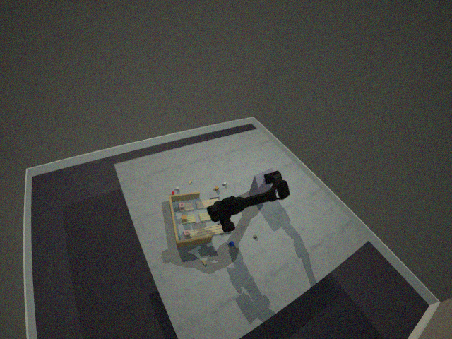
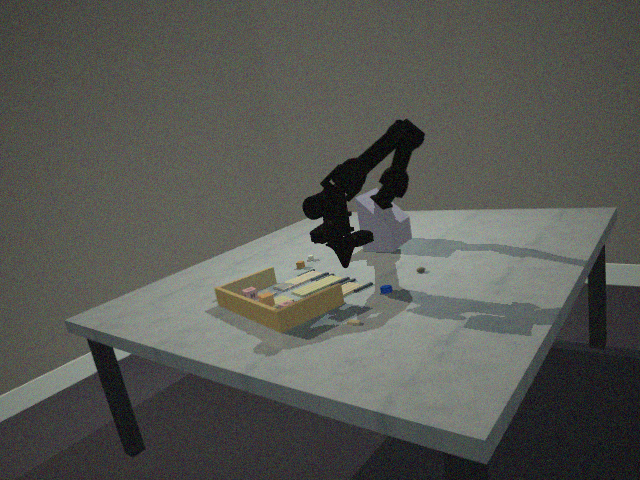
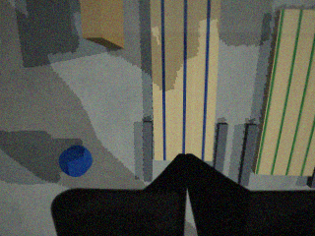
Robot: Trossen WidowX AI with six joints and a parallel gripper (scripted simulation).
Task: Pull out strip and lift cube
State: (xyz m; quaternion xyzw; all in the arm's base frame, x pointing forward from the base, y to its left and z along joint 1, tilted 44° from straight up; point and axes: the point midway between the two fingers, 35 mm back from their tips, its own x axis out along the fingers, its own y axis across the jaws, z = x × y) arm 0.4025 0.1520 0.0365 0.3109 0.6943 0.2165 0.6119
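My gripper (image 2: 345,264) (image 3: 185,160) is shut and empty, above the near end of the blue-lined strip (image 1: 207,230) (image 3: 184,98). That strip looks unbroken and has a pink cube (image 1: 186,232) (image 2: 285,303) at its far end. The green-lined strip (image 1: 205,217) (image 2: 320,284) (image 3: 290,88) is in two pieces with a gap; an orange cube (image 1: 184,217) (image 2: 265,297) is on the far piece. The third strip (image 1: 207,203) (image 2: 308,279) also shows a gap, with a pink cube (image 1: 181,205) (image 2: 249,291) beyond it. Labels are too small to read.
A wooden wall (image 1: 173,219) (image 2: 310,310) (image 3: 103,20) surrounds three sides. Dark rails (image 3: 148,149) flank the strip ends. A blue cylinder (image 1: 232,244) (image 2: 386,289) (image 3: 76,160), a brown pebble (image 1: 255,236) (image 2: 420,270) and a lavender block (image 2: 382,232) stand nearby.
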